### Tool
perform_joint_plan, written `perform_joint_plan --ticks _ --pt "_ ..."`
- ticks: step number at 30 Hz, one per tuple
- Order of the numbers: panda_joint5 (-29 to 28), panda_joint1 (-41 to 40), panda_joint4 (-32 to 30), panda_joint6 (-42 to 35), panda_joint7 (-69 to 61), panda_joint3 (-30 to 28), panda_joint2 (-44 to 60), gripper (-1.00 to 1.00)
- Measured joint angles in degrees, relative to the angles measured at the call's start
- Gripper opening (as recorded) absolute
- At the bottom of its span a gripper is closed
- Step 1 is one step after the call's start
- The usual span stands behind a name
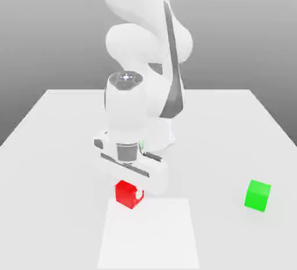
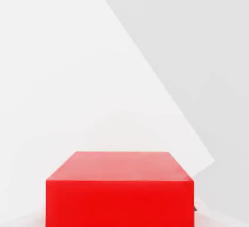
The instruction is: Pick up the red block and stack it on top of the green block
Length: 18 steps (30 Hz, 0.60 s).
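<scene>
**Gripper clamped on the red block, green one well off to the side**

While your arm [image 1: 142,60] is folded low over the table [image 1: 232,130], the gripper [image 1: 131,192] points down at the red block [image 1: 128,194], and its fingers look pinched shut around it, so you've got hold of it. The block sits near the table's front edge, just at the far corner of a paler patch [image 1: 149,234] on the surface, and it seems to rest on the table. The hand view has the red block [image 2: 119,192] right up close. The green block [image 1: 257,195] stands well apart, towards the exterior view's right, near that side's edge and nothing touching it.
</scene>
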Motion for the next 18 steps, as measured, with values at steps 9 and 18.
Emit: perform_joint_plan --ticks 9,18 --pt "6.0 1.9 -1.5 -7.8 -4.4 -0.3 -9.1 -1.00" --pt "9.8 8.3 1.2 -13.1 4.4 5.8 -11.9 -1.00"
